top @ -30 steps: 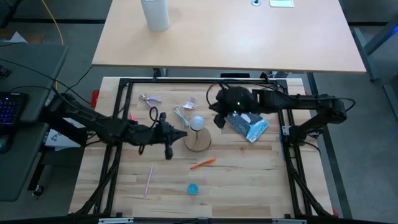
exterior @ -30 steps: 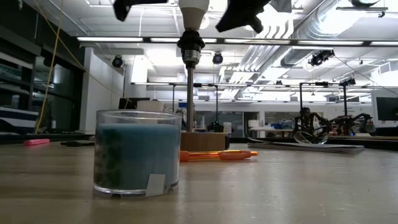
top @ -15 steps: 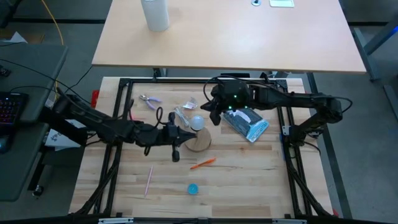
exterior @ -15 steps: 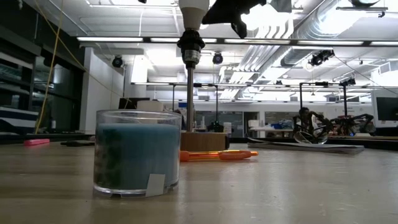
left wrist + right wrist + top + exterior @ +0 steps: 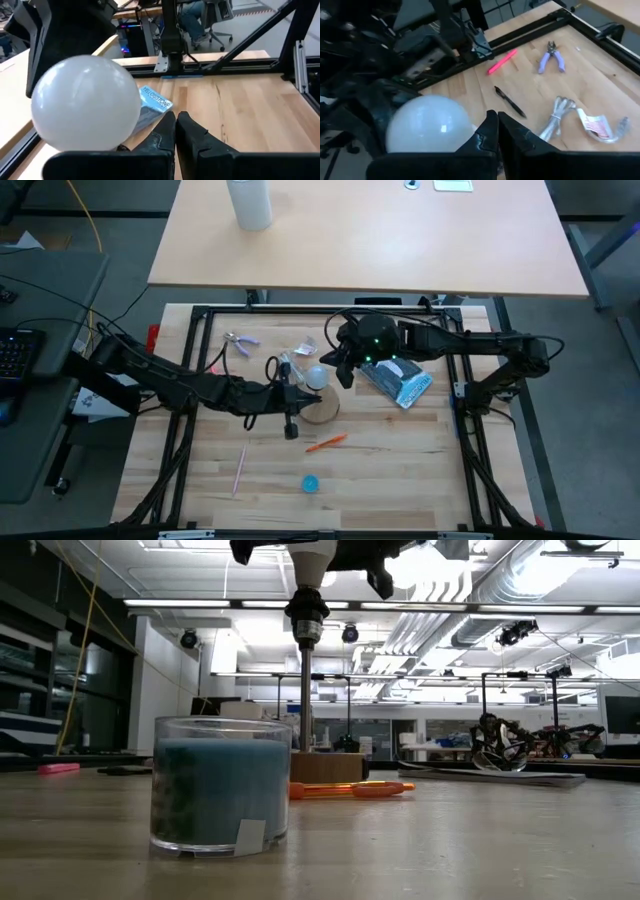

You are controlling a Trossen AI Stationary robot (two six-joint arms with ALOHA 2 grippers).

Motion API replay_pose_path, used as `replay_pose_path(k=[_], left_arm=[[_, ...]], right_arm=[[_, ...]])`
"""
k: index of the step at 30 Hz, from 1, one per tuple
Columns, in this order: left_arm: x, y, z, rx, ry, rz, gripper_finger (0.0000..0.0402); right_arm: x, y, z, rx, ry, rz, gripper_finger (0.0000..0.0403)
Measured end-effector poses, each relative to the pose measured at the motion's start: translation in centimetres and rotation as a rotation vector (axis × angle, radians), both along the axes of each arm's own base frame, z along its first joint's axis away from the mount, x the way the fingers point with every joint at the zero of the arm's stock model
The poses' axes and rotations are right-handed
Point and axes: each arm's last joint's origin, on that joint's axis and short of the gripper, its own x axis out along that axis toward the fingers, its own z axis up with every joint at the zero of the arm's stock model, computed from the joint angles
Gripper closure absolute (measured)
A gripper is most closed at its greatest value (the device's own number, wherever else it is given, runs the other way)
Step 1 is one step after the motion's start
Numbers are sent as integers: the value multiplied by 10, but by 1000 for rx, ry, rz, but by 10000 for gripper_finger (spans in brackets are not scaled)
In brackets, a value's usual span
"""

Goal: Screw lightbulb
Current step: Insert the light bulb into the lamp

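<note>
Here, nearest you in the low view stands a glass jar of blue wax (image 5: 220,785), with an orange pen (image 5: 350,789) lying on the table behind it. Further in, the round wooden base (image 5: 320,409) carries a dark stem, and the lightbulb (image 5: 316,376) sits upright at its top. Your left gripper (image 5: 291,394) hovers just beside the bulb on one side, jaws closed together with nothing between them. Your right gripper (image 5: 335,367) is close on the other side, jaws likewise pressed together and empty. Beyond them lie a blue packet (image 5: 402,383), purple pliers (image 5: 238,339) and a pink marker (image 5: 502,61).
</note>
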Motion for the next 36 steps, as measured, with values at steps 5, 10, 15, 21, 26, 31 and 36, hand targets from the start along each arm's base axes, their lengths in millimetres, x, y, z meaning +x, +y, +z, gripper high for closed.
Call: replay_pose_path(k=[5,10,15,21,26,31,36], left_arm=[[1,3,1,2,-5,18,401],[0,4,2,2,-9,20,401],[0,5,2,11,-13,56,401],[1,9,2,15,-16,85,401],[2,16,3,13,-22,104,401],[3,20,3,11,-26,116,401],[4,21,4,8,-36,119,401]], right_arm=[[0,3,0,14,-3,4,403],[2,3,3,12,-30,4,403],[2,3,3,11,-38,4,403],[2,3,3,12,-38,4,403],[2,2,3,13,-38,-3,403],[2,2,3,10,-38,-9,403],[2,2,3,10,-39,-9,403]])
